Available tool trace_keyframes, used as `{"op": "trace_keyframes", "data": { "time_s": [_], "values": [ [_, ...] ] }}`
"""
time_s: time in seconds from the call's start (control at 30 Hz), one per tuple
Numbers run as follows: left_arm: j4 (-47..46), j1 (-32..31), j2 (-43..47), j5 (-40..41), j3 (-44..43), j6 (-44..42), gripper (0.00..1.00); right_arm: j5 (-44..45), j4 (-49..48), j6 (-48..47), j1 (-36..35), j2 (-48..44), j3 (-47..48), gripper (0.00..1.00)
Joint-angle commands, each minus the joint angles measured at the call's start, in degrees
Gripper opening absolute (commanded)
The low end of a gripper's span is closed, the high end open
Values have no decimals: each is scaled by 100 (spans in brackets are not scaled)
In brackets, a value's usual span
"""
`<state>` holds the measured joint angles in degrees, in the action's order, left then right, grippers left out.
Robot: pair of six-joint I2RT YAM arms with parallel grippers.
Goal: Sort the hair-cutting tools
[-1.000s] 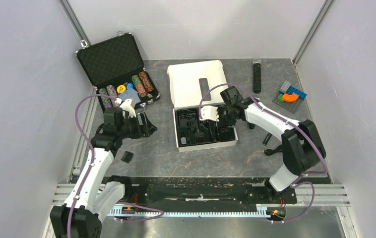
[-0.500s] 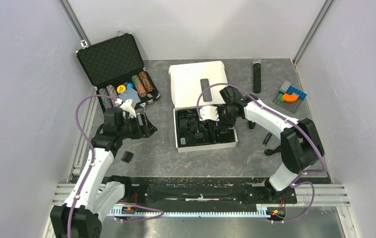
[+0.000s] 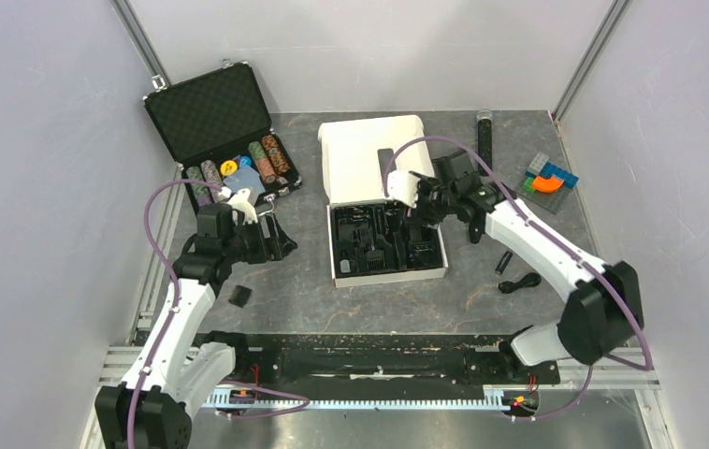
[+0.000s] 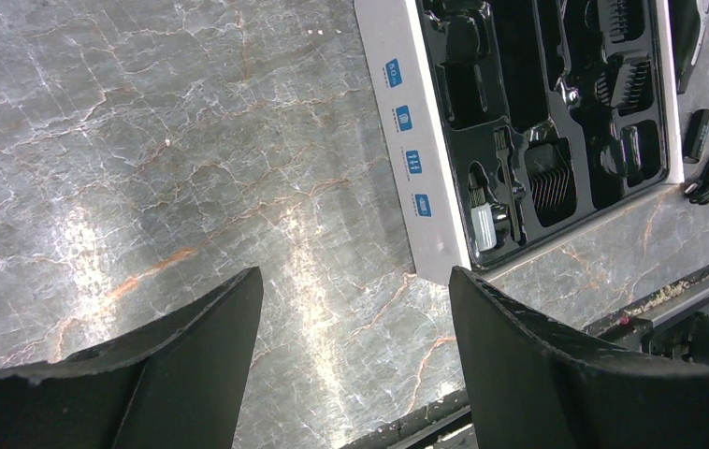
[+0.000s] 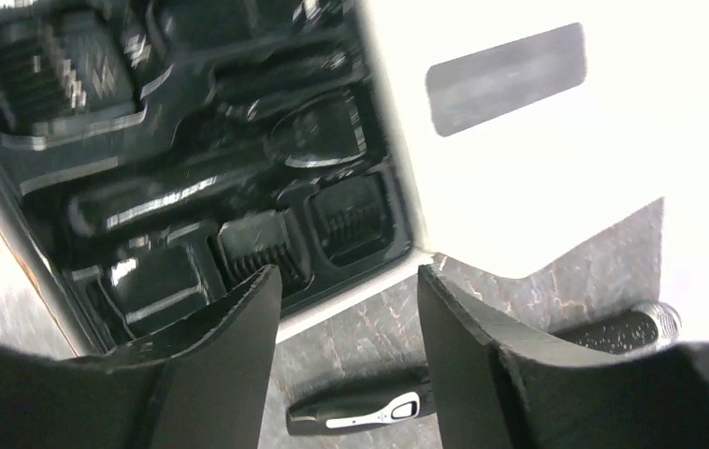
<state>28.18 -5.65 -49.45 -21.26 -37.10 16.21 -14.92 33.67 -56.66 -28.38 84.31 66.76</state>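
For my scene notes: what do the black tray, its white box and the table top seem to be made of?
Black tray: probably thin moulded plastic, glossy, with bright reflections on shaped pockets. White box: likely cardboard, matt, with small blue printed icons. Table top: grey stone or a stone-print laminate, slightly shiny, veined.

The top camera looks down from above and behind the bases over the whole table [image 3: 285,290]. The camera on the left gripper [image 4: 355,281] looks down from higher, that on the right gripper [image 5: 349,276] from closer; all three views share the white box [image 3: 383,278]
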Motion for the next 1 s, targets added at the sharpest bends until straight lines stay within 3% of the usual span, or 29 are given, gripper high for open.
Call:
{"op": "trace_keyframes", "data": {
  "time_s": [0.0,0.13,0.37,0.97],
  "values": [
    [-252,-18,102,-151,69,-49,80,-28,-1437,2217,20,-659,-322,57],
    [-269,-17,147,-169,89,-13,80,546,-1994,3519,16,-912,-818,48],
    [-287,-17,172,-142,98,14,80,1285,-2093,4631,20,-879,-1390,47],
    [-274,-21,98,-53,96,23,80,1274,-2208,5117,21,116,-1226,35]
  ]
}}
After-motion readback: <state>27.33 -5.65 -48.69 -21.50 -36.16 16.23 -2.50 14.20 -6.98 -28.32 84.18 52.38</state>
